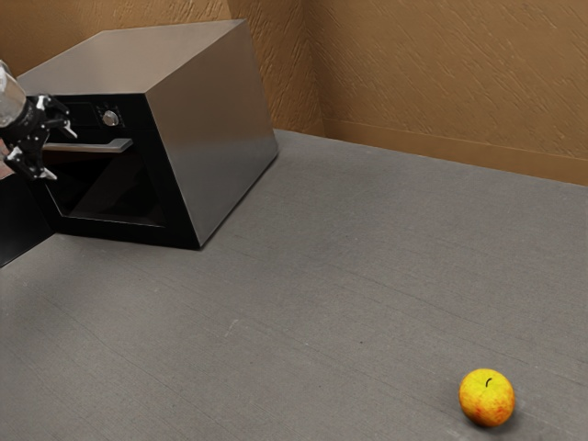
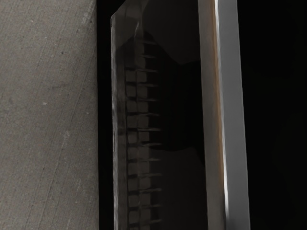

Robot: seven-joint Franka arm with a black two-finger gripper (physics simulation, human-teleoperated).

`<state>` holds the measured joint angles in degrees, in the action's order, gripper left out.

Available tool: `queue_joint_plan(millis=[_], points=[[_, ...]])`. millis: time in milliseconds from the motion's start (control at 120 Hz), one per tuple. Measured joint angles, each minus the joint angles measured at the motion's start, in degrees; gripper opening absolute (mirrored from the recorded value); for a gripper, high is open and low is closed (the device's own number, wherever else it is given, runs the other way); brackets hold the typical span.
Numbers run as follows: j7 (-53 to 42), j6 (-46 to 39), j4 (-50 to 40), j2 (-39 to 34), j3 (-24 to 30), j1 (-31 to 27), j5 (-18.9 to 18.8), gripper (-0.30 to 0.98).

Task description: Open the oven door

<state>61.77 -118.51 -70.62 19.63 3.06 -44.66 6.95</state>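
The arm comes in at the exterior view's left edge, and the gripper (image 1: pixel 60 154) is in front of the oven (image 1: pixel 207 138), close to its door (image 1: pixel 115 193). The hand is tilted, its fingers reaching toward the exterior view's right and a little down. The jaws are spread, with a plain gap between the tips: one tip stands above the level of the handle (image 1: pixel 101 147), the other below it. The handle passes just beside the fingertips; whether either finger touches it, or whether it runs between them, I cannot tell.

In the wrist view the hand faces the oven's front. The handle runs as a long straight metal bar past the hand, and the rack (image 2: pixel 139 143) is seen through the dark glass, with the grey table (image 2: pixel 48 120) beyond the door's lower edge.

The oven stands on the far left part of the table as the exterior view shows it, its metal side toward that view's right. The door is shut, lying flat against the front, its handle along the upper part. A round knob (image 1: pixel 110 118) sits above the handle. Well apart from the oven, at the near right, a yellow and red apple (image 1: pixel 487 398) rests on the table. Tan walls (image 1: pixel 413 73) rise at the far side.
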Motion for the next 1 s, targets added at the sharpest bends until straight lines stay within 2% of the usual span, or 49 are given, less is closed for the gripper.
queue_joint_plan(millis=[592, 1000], points=[[-1.69, -1.14, -0.47, 3.04, 0.02, -0.07, 0.20, 0.69], [-2.21, -7.31, -19.73, -9.00, -0.19, -0.75, 2.68, 0.68]])
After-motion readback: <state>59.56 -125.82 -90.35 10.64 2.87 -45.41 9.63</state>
